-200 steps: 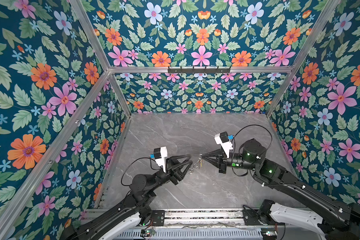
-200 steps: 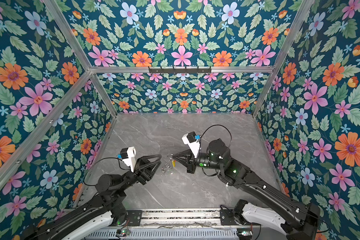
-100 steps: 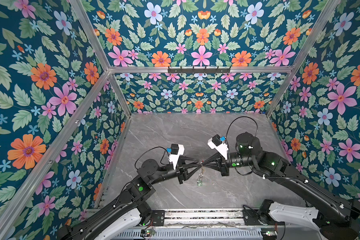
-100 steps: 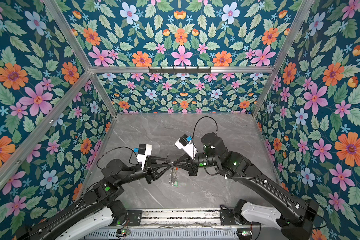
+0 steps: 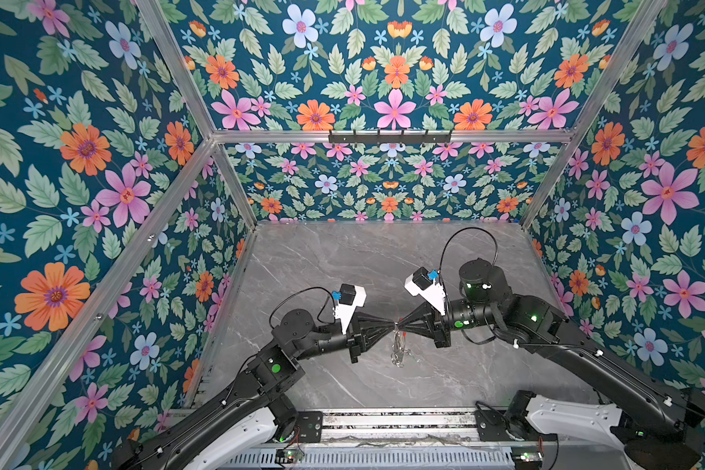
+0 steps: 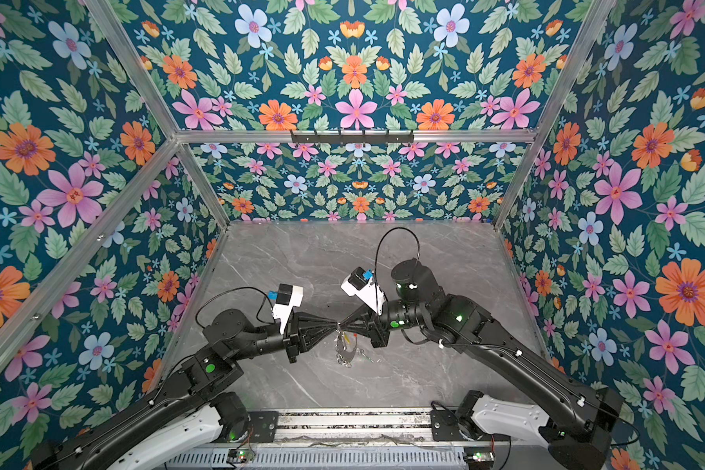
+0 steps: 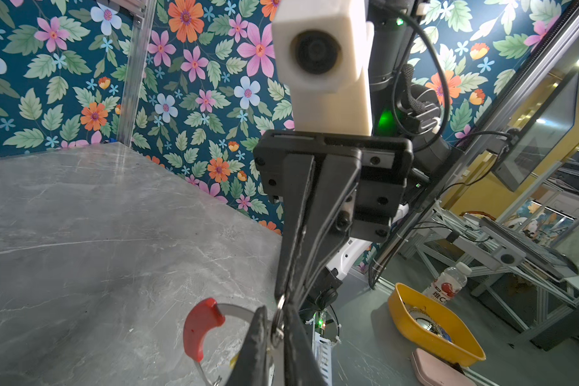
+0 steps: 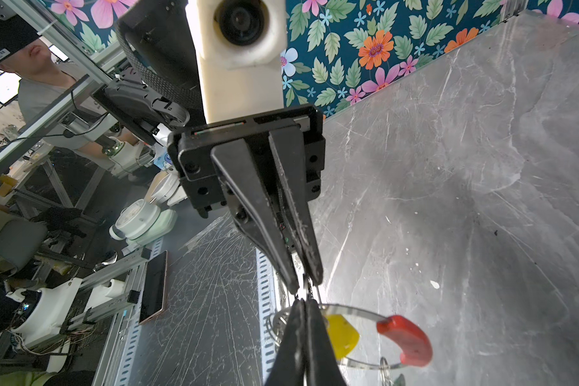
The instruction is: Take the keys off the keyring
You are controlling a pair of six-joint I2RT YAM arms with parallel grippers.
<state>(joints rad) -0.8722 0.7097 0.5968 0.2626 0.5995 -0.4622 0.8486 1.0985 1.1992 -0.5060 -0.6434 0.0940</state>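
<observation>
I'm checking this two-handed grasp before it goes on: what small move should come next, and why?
Probably ease the left gripper slightly away while the right gripper holds firm. Both pinch tip to tip at the top of the hanging keyring, the left on a small wire loop; a gentle pull would test that grip.

Large flat grey metal keyring (image 5: pixel 397 346) is hanging over grey marble table (image 5: pixel 342 260), between left gripper (image 5: pixel 390 324) and right gripper (image 5: pixel 403 322), tips almost meeting.
</observation>
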